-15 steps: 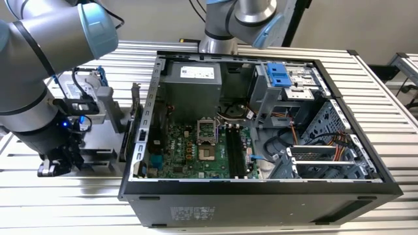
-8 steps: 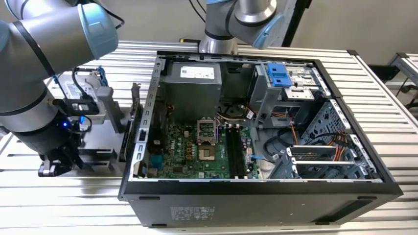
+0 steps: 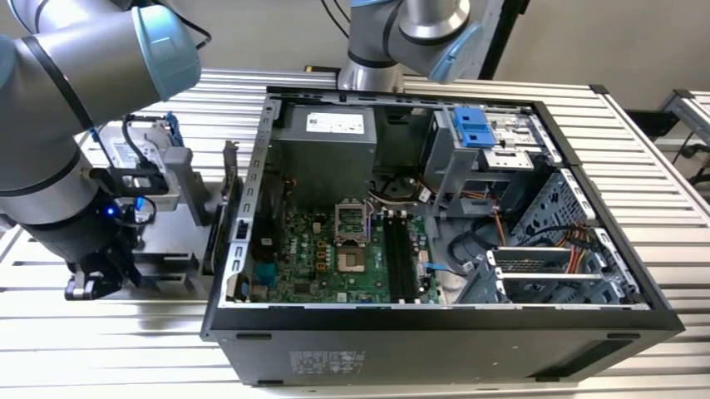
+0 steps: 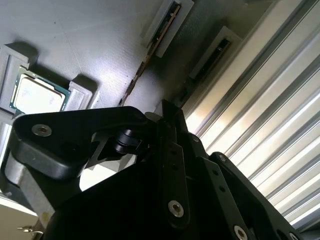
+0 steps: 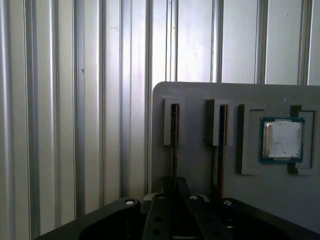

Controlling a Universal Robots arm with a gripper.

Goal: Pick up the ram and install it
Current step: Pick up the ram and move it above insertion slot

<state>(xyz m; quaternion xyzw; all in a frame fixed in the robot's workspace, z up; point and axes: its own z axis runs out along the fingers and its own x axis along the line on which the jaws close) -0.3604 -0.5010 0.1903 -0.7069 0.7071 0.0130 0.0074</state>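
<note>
Two ram sticks stand on edge in slotted holders of a grey fixture plate (image 5: 200,100). The ram (image 5: 173,132) nearest my gripper (image 5: 175,186) runs straight in under its tip; the other stick (image 5: 220,131) stands parallel beside it. In the second wrist view the same ram (image 4: 155,45) leads down to the gripper (image 4: 167,107), with the other stick (image 4: 217,50) alongside. In the exterior view the gripper (image 3: 95,283) hangs low over the plate (image 3: 166,249), at the exterior view's left of the open computer case (image 3: 444,328). The black motherboard slots (image 3: 394,253) lie inside the case.
A square silver processor chip (image 5: 282,139) sits in a recess of the plate, beside the sticks. A second arm's base (image 3: 372,71) stands behind the case. A drive cage with a blue latch (image 3: 471,125) and loose cables (image 3: 488,241) lie inside. Ribbed metal table (image 3: 654,191) all around.
</note>
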